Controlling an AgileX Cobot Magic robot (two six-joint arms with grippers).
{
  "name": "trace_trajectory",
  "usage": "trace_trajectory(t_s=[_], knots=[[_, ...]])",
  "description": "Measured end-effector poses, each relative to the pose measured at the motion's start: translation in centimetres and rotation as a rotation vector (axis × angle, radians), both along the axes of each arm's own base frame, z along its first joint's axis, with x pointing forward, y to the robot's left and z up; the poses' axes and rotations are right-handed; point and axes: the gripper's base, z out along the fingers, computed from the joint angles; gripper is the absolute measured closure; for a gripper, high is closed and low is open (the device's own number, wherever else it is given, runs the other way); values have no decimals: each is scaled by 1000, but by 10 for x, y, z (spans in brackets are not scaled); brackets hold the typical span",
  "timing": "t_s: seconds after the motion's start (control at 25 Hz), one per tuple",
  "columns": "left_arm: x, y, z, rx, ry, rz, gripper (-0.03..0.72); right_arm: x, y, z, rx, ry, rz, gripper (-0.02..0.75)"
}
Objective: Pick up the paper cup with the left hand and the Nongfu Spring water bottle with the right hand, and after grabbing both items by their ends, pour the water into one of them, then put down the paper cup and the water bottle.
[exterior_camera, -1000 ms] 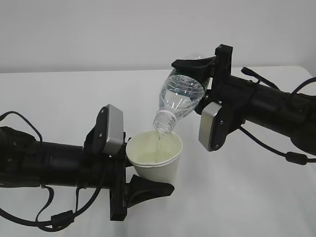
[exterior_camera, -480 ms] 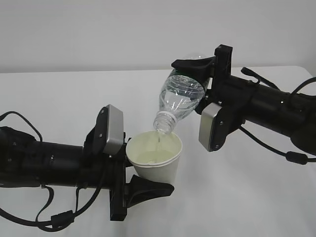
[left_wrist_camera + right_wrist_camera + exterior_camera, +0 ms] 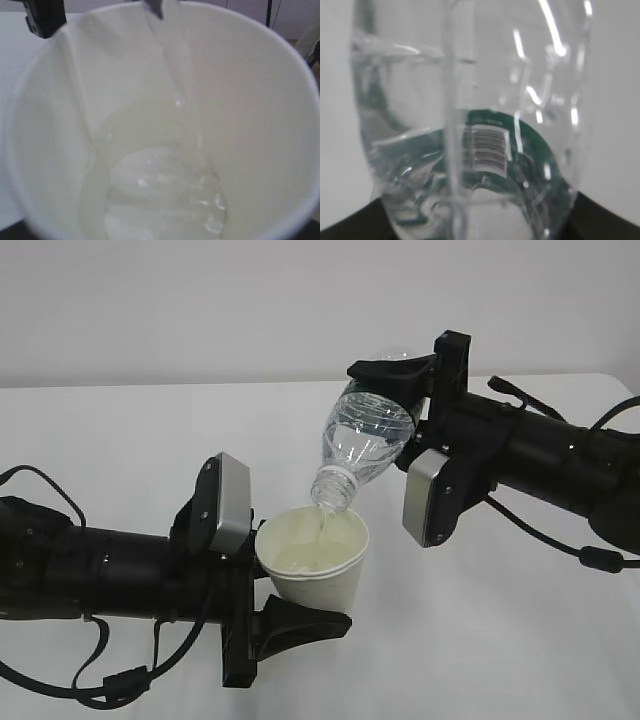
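My left gripper (image 3: 268,565) is shut on the lower part of the white paper cup (image 3: 318,570) and holds it upright above the table. From the right, my right gripper (image 3: 412,432) is shut on the bottom end of the Nongfu Spring water bottle (image 3: 365,438). The bottle is tipped neck-down over the cup's rim. A thin stream of water (image 3: 322,521) runs from the neck into the cup. In the left wrist view the paper cup (image 3: 250,100) fills the frame, with water (image 3: 165,190) pooled at its bottom. The right wrist view shows the bottle (image 3: 470,75) close up with its green label (image 3: 530,145).
The white table (image 3: 120,430) runs back to a pale wall. Black cables (image 3: 560,540) hang from both arms, and the left arm (image 3: 90,570) lies low along the near left.
Neither arm, cup nor bottle has visibly moved; the water keeps running from the bottle's neck into the cup.
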Motion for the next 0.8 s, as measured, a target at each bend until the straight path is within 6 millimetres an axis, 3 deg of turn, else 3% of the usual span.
trace_trajectory(t_s=[0.8], knots=[[0, 0, 0, 5, 0, 2, 253, 0, 0, 0, -19, -26, -1, 327]])
